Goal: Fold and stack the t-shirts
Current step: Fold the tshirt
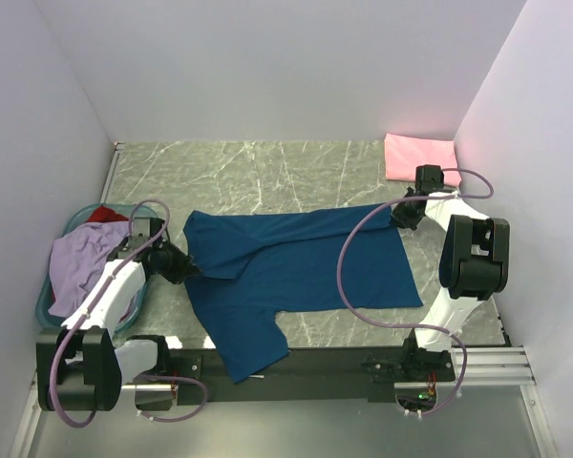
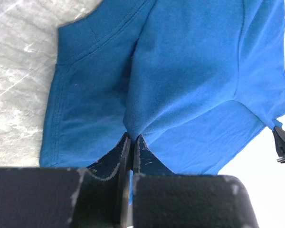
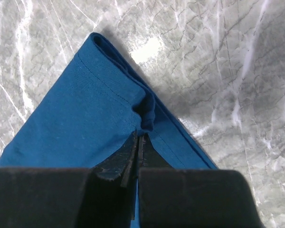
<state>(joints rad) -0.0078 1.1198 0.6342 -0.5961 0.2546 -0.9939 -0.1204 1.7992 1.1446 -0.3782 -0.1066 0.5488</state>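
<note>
Blue shirt [image 1: 296, 272] spread across the marble table [image 1: 267, 172]. Left gripper [image 2: 131, 140], jaws closed to a sliver, pinches a raised fold of cloth at the shirt's left edge near the collar. Right gripper [image 3: 138, 137], jaws fully closed, pinches the far right hem corner. Pink shirt [image 1: 420, 157] lies folded in the far right corner. Lavender shirt [image 1: 86, 262] and red shirt [image 1: 103, 214] sit in the basket [image 1: 44, 303].

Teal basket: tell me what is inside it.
A lavender t-shirt lies heaped in the teal basket, with a red t-shirt showing behind it. Anything beneath them is covered.
</note>
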